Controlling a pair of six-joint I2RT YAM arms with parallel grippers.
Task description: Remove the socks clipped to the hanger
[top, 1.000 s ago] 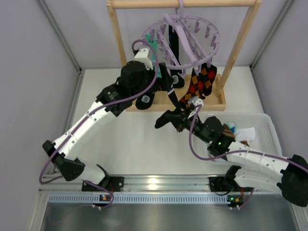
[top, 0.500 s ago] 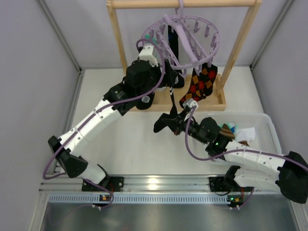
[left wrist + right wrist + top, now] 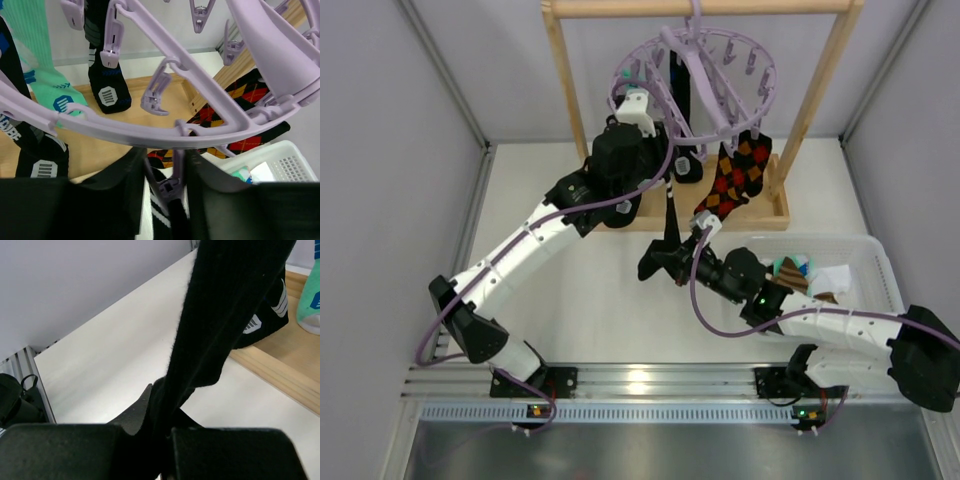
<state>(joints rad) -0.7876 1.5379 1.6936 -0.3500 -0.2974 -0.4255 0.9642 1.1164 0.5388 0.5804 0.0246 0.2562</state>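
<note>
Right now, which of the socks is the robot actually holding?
The black sock, stretched taut from the hanger down into the right gripper. The argyle pair and the teal one just hang free.

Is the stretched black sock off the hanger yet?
Not yet: the black fabric sock runs taut from a peg on the round lavender plastic hanger down to the right fingers.

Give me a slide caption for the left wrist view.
Left gripper flanks a clip on the hanger, black sock pinned below; teal sock behind.
</note>
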